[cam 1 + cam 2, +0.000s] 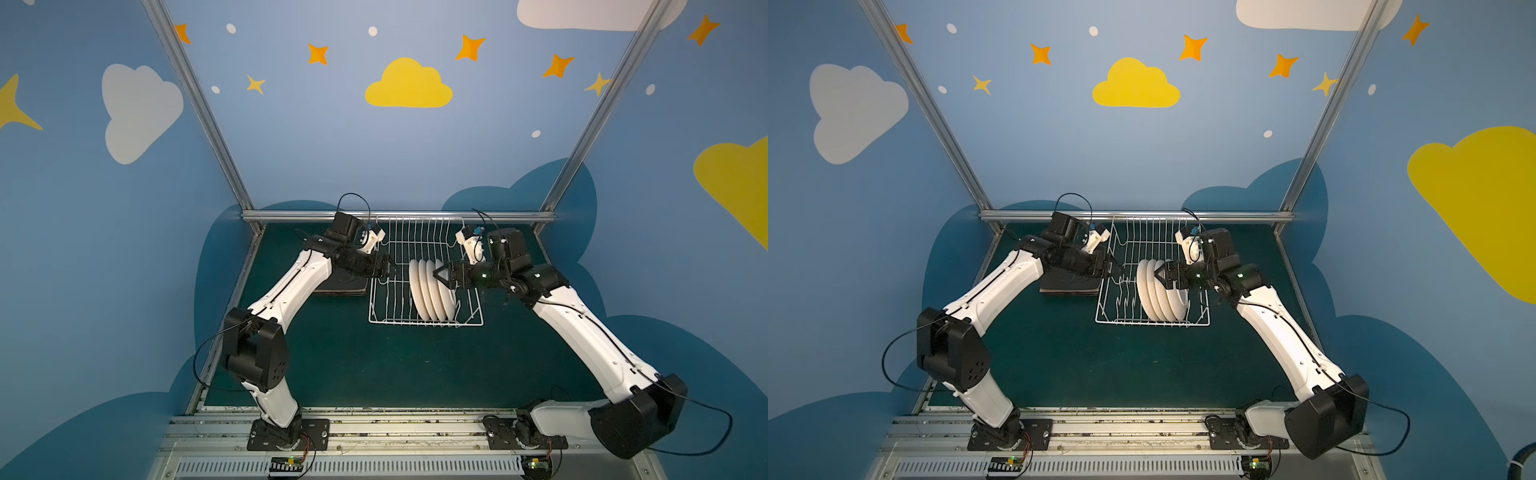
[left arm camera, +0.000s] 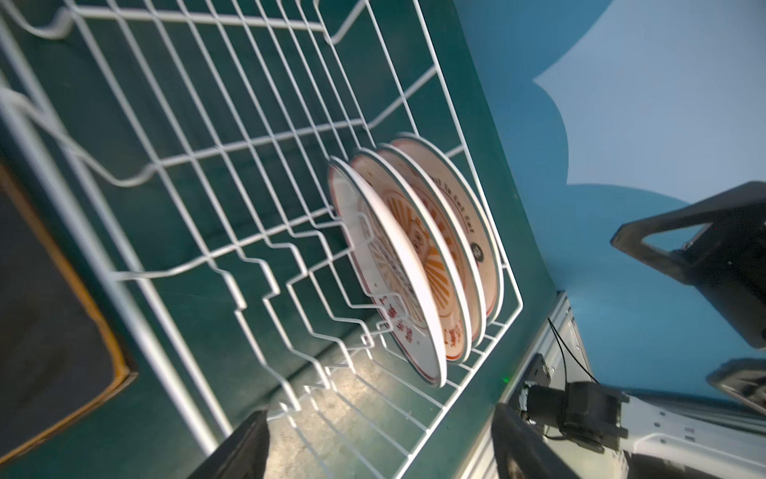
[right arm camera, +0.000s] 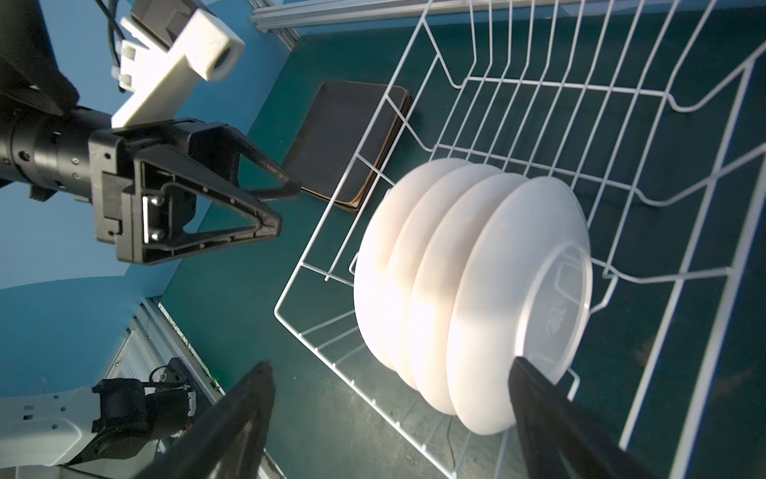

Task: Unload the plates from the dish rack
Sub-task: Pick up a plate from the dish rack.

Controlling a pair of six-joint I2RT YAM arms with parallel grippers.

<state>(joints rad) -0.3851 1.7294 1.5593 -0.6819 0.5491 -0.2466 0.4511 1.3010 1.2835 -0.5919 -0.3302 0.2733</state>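
The white wire dish rack [image 1: 424, 323] [image 1: 1150, 323] stands at the back of the green table. Several round white plates [image 1: 430, 291] [image 1: 1158, 291] stand upright in its right half, printed faces toward the left [image 2: 398, 265], plain backs toward the right [image 3: 476, 269]. A stack of dark rounded-square plates [image 1: 338, 286] [image 1: 1069, 286] [image 3: 348, 137] lies flat on the table just left of the rack. My left gripper [image 1: 390, 266] [image 2: 381, 412] hovers open at the rack's left rim with nothing between its fingers. My right gripper [image 1: 438, 276] [image 3: 391, 365] is open above the round plates' upper edges, one finger beside the outermost plate's back.
The left part of the rack [image 2: 207, 145] holds only bare prongs. An aluminium rail [image 1: 399, 216] runs right behind the rack, and blue walls close the table on three sides. Green mat lies open in front of the rack [image 1: 374, 365].
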